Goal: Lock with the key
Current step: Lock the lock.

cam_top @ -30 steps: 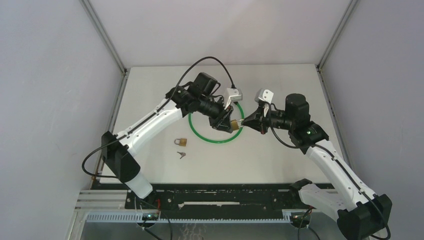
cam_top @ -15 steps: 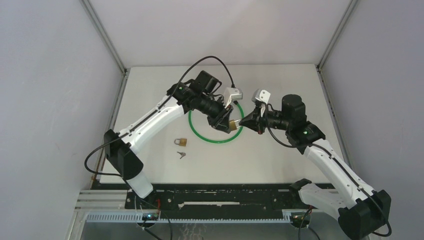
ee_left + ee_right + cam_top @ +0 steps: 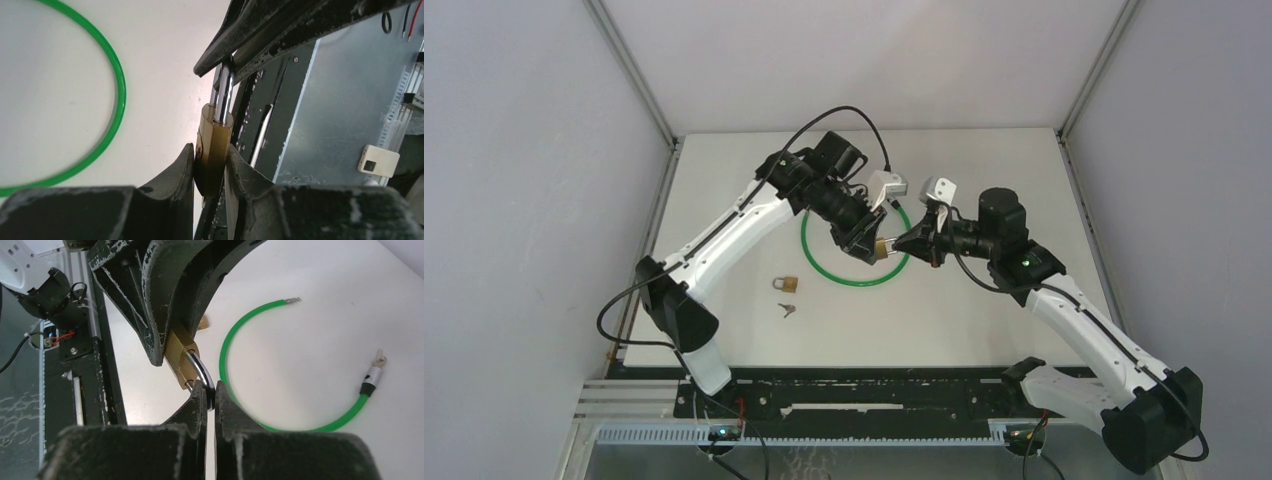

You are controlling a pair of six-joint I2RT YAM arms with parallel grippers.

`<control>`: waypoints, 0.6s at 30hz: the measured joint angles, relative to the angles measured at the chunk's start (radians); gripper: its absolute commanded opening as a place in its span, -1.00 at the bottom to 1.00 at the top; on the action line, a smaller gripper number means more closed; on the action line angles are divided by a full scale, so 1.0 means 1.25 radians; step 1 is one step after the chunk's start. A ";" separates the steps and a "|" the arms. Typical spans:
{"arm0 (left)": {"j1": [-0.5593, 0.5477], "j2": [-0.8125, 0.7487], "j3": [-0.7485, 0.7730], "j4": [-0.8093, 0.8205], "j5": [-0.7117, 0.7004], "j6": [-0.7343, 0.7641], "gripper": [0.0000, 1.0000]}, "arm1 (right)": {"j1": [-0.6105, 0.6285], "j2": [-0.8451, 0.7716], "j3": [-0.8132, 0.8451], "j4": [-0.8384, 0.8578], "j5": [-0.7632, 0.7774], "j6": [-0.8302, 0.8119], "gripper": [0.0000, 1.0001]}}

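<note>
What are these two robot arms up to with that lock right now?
Both arms hold one brass padlock up between them, over a green cable loop on the white table. The left claw is clamped on the lock's body, and the right claw pinches its silver shackle. A small silver key lies untouched on the table beside a second brass padlock, left of the loop.
</note>
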 measured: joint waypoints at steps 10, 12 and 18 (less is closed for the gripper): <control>-0.007 0.000 0.023 -0.134 -0.025 0.087 -1.00 | 0.083 0.021 0.022 -0.052 -0.012 -0.014 -1.00; -0.012 0.000 0.023 -0.140 -0.031 0.106 -1.00 | 0.088 0.021 0.026 -0.069 -0.017 -0.019 -1.00; -0.029 0.001 0.046 -0.179 -0.056 0.146 -1.00 | 0.103 0.021 0.033 -0.093 -0.041 -0.023 -1.00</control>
